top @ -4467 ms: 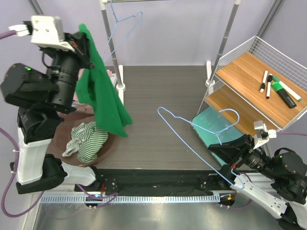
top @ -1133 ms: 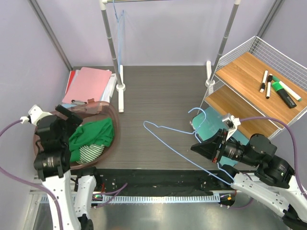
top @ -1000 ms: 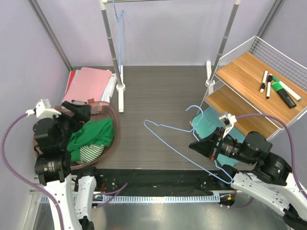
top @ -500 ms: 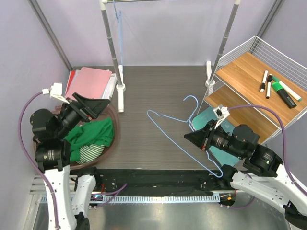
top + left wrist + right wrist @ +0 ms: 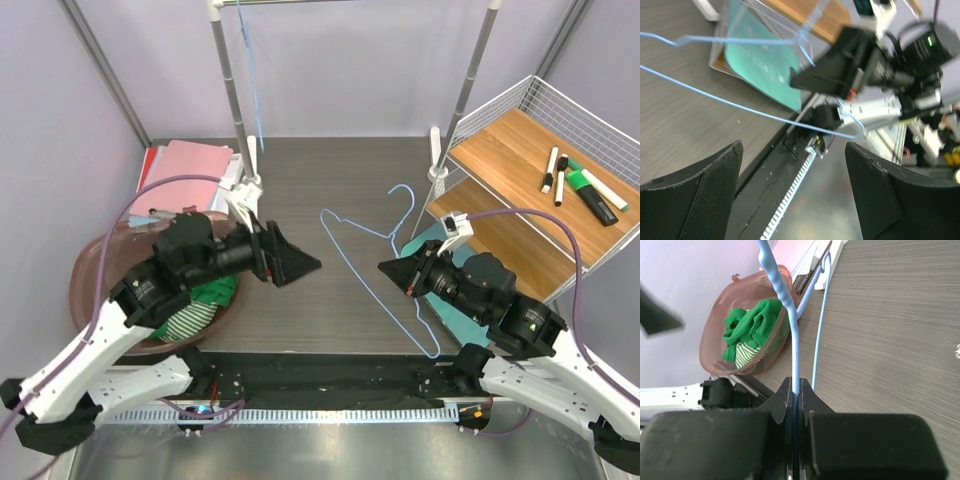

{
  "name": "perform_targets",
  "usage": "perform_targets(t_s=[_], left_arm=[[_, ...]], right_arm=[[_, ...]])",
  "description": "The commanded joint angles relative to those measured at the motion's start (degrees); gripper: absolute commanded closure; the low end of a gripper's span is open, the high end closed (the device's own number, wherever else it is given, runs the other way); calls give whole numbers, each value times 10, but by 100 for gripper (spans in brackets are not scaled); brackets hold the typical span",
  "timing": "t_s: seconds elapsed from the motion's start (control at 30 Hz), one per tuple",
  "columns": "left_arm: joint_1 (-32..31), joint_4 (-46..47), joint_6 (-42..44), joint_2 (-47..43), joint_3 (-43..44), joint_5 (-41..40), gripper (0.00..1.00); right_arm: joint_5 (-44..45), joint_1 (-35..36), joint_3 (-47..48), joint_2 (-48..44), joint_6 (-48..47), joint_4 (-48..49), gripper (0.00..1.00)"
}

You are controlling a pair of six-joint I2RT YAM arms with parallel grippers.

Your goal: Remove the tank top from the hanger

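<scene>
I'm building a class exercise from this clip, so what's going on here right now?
The right gripper has its fingers shut on the bare blue wire hanger. The green tank top is off it and lies in the brown bin, on a striped garment. The left gripper is open and holds nothing.

Markers [image 5: 592, 203] lie on the wooden shelf [image 5: 500, 145]; pink folders [image 5: 185, 165] beside brown basket [image 5: 95, 275].
</scene>
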Motion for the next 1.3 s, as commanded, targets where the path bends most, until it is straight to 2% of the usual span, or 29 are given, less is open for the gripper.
perform_targets(t_s=[0.0, 0.07, 0.1, 0.13, 0.2, 0.23, 0.3, 0.37, 0.5, 0.9, 1.1, 1.27], left_arm=[[-185, 14, 54, 14, 32, -203, 18], [-256, 14, 72, 48, 52, -311, 18], [-328, 12, 82, 61, 62, -350, 18], [-364, 11, 110, 77, 71, -448, 17], [-448, 0, 130, 133, 104, -535, 15], [-467, -7, 144, 155, 118, -604, 13], [-515, -42, 155, 220, 174, -672, 10], [-535, -64, 156, 260, 212, -734, 6], [-547, -105, 115, 339, 271, -768, 5], [-561, -145, 99, 454, 365, -790, 3], [-561, -218, 85, 520, 416, -826, 14], [-561, -251, 71, 556, 430, -847, 20]], right_arm=[[50, 2, 2, 3, 22, 46, 99], [60, 2, -3, 2, 25, 53, 99], [64, 3, -4, 2, 34, 55, 99], [67, 2, -9, 3, 38, 61, 99], [77, 2, -12, 6, 48, 67, 99], [81, 2, -11, 12, 53, 70, 99], [95, 2, -10, 19, 63, 69, 99], [108, 3, -7, 26, 73, 69, 99], [143, 2, -4, 36, 100, 68, 99], [183, 2, 10, 83, 143, 67, 99], [204, 2, 7, 81, 177, 60, 99], [215, 2, 8, 73, 195, 57, 99]])
